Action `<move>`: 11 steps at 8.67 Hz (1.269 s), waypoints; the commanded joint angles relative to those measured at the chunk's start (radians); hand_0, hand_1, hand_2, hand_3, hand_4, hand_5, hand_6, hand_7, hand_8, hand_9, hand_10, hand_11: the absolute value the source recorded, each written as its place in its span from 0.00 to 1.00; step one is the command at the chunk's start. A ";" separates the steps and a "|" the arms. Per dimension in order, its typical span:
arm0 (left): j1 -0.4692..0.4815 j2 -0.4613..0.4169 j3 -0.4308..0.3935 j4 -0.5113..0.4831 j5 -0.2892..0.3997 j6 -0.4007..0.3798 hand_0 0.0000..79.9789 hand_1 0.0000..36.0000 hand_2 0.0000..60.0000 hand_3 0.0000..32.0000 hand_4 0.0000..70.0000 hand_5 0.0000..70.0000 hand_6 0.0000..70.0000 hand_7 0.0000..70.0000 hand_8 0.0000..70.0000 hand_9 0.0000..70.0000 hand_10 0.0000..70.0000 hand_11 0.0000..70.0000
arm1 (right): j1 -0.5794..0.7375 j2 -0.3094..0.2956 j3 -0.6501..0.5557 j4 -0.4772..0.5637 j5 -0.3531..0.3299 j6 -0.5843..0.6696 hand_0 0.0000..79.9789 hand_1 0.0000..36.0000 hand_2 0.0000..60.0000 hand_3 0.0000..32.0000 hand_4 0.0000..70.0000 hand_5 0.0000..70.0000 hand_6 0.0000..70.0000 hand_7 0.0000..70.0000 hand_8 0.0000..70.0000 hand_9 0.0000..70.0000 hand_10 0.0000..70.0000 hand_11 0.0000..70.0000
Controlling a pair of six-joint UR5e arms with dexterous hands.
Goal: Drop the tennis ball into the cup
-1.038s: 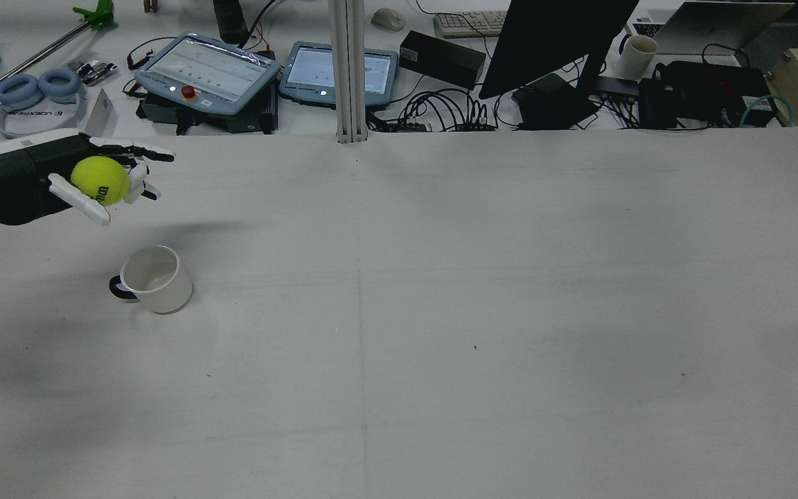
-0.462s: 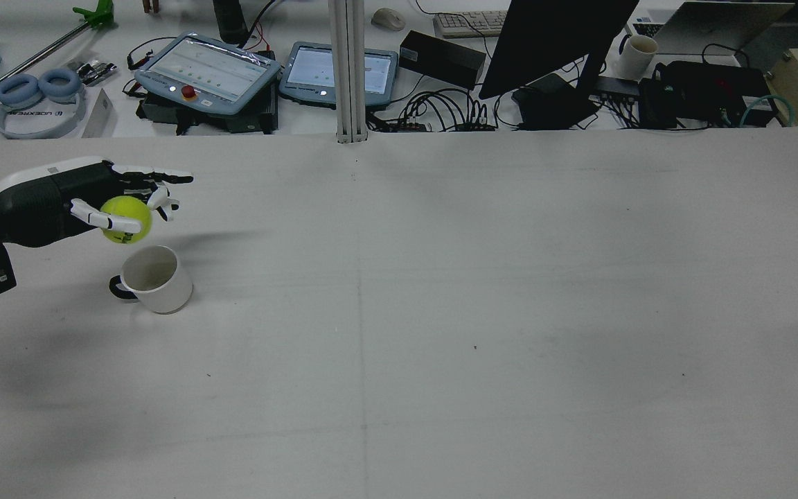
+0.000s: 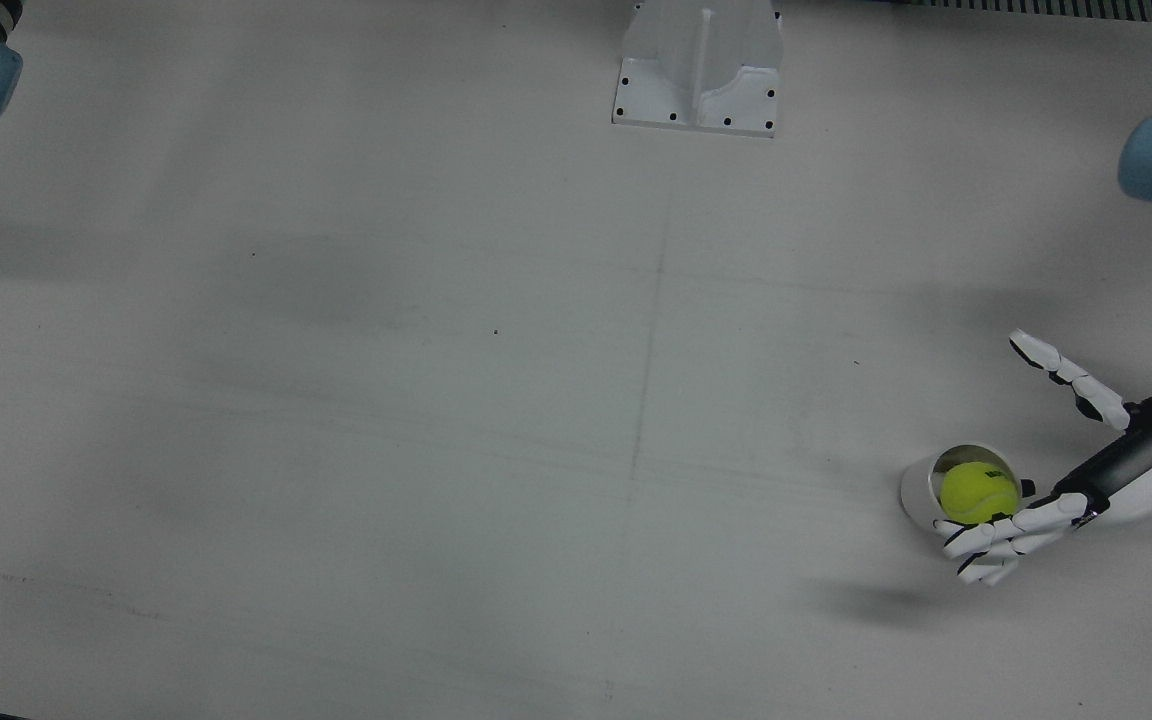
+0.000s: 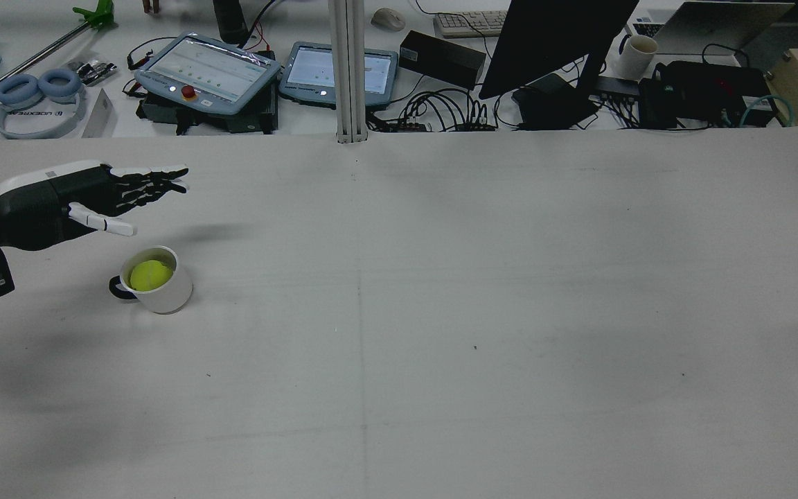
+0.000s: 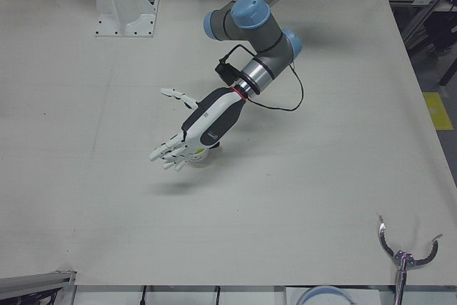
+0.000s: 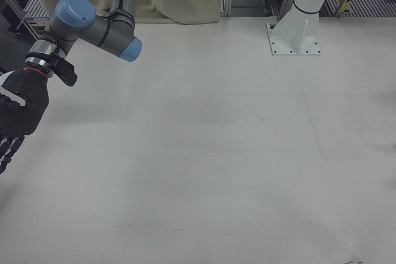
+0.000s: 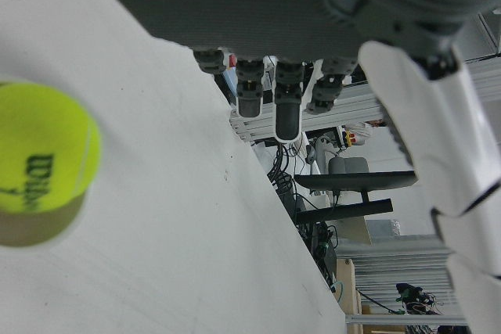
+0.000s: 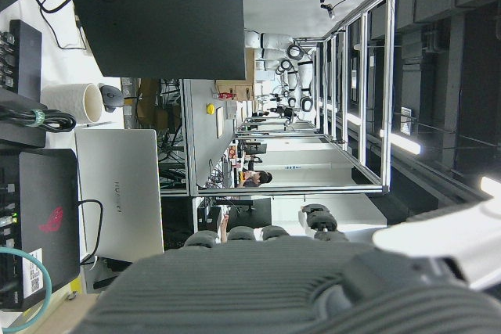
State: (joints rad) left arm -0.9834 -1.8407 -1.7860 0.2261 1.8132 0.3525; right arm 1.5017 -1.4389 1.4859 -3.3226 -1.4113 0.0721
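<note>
The left hand (image 4: 104, 197) hovered at the left edge of the rear view, above and just beyond the cup, holding nothing: its fingers (image 4: 156, 179) were stretched out flat and apart, the thumb splayed to the side. In the front view the same hand (image 3: 1086, 470) reached in from the lower right, its fingers (image 3: 986, 545) spread past the cup's rim and its thumb pointing toward the upper left. The left-front view showed the hand (image 5: 196, 133) near the centre of the frame, palm down, at the end of the grey and blue arm (image 5: 253, 26), hiding the cup beneath it.

The tennis ball (image 4: 150, 274) lay inside the white cup (image 4: 167, 294), which stood upright on the white table (image 4: 440, 312) with its dark handle toward the left of the rear view. In the front view the ball (image 3: 979, 492) filled most of the cup's mouth (image 3: 916, 490). The left hand view caught the ball (image 7: 43, 162) at the left edge of the frame, below the open fingers.

The right hand (image 6: 15, 115) showed at the left edge of the right-front view, cut off by the frame, well away from the cup; whether it was open or closed could not be told. The right hand view showed a black monitor (image 8: 156, 13) and a laptop (image 8: 117, 193).
</note>
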 commanded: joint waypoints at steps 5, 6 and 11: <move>-0.346 -0.183 0.105 0.133 -0.005 -0.072 0.62 0.58 0.15 0.00 0.01 0.02 0.01 0.17 0.00 0.01 0.00 0.00 | 0.000 0.000 0.002 -0.002 0.000 -0.002 0.00 0.00 0.00 0.00 0.00 0.00 0.00 0.00 0.00 0.00 0.00 0.00; -0.400 -0.180 0.229 0.039 -0.005 -0.073 0.61 0.57 0.19 0.00 0.00 0.02 0.06 0.12 0.01 0.00 0.00 0.00 | 0.000 0.000 0.002 -0.002 0.000 -0.002 0.00 0.00 0.00 0.00 0.00 0.00 0.00 0.00 0.00 0.00 0.00 0.00; -0.465 -0.166 0.268 0.079 -0.005 -0.104 0.64 0.68 0.18 0.00 0.00 0.02 0.00 0.09 0.00 0.00 0.00 0.00 | 0.000 0.000 0.007 -0.002 0.000 -0.003 0.00 0.00 0.00 0.00 0.00 0.00 0.00 0.00 0.00 0.00 0.00 0.00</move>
State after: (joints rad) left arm -1.4283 -2.0141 -1.4922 0.2545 1.8086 0.2613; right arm 1.5017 -1.4389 1.4885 -3.3232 -1.4113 0.0706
